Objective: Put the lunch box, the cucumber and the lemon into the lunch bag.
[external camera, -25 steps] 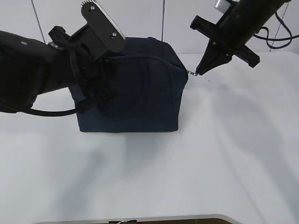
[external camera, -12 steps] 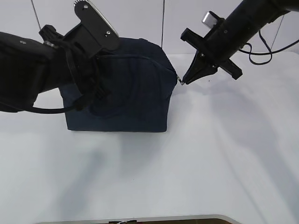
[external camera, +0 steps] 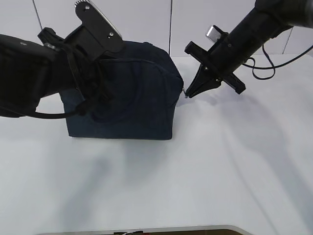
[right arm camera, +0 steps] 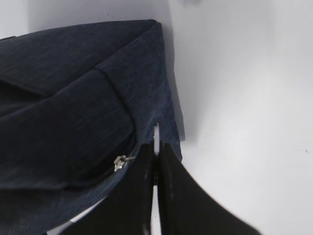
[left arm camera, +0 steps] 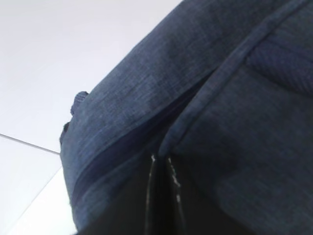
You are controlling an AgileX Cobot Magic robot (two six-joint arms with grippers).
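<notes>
- Between the grippers on the worktop [external camera: 205, 171]: bag [external camera: 142, 98], standing upright.
- Right gripper [external camera: 187, 94] clamped on ring pull [right arm camera: 156, 138] at bag's corner.
- Left gripper [left arm camera: 163, 161] pinched shut on bag fabric.

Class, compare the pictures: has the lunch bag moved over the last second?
Yes. The lunch bag has slid left, judged against the vertical wall seam behind it.

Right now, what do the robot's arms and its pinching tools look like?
Both arms are black. The left arm looks thick and covered, with black cables looping beside it and a silvery toothed-edged part on top. The right arm is slimmer, with a cable trailing behind and a small silver block. The right tool tapers to a narrow point.
</notes>
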